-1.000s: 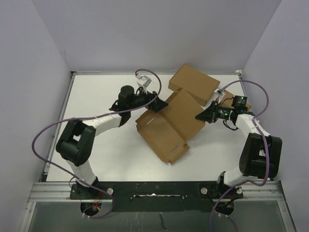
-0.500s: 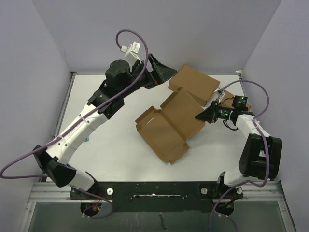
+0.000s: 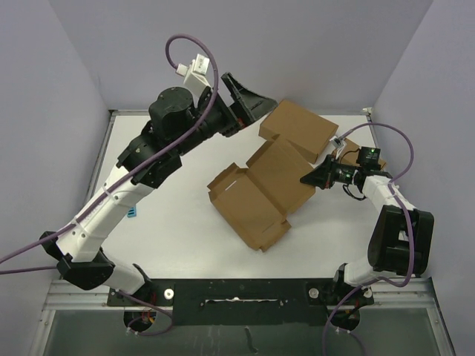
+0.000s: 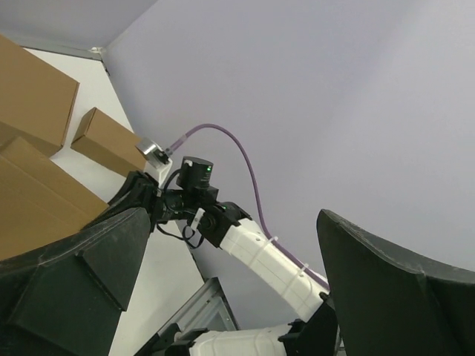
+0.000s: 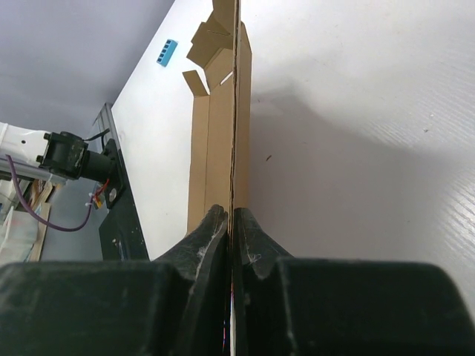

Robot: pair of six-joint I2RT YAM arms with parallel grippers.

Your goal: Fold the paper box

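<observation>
- The paper box (image 3: 260, 189) lies open near the middle of the table (image 3: 171, 215). It is thin, matte brown cardboard with small flaps.
- The right claw (image 3: 306, 179) pinches the box's 3 o'clock edge. Such a thin sheet may crease or slip out, I think.
- The left claw (image 3: 249, 100) hangs high toward 12 o'clock, spread and holding nothing, so the box could swivel on the smooth white table.
- The larger box (image 3: 298, 127) sits right beside the lid at 1 o'clock and may block it.

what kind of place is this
Most likely a robotics lab test cell: left arm and right arm bolted at a white table, plain lilac walls closing it in, the paper box laid out open.
</observation>
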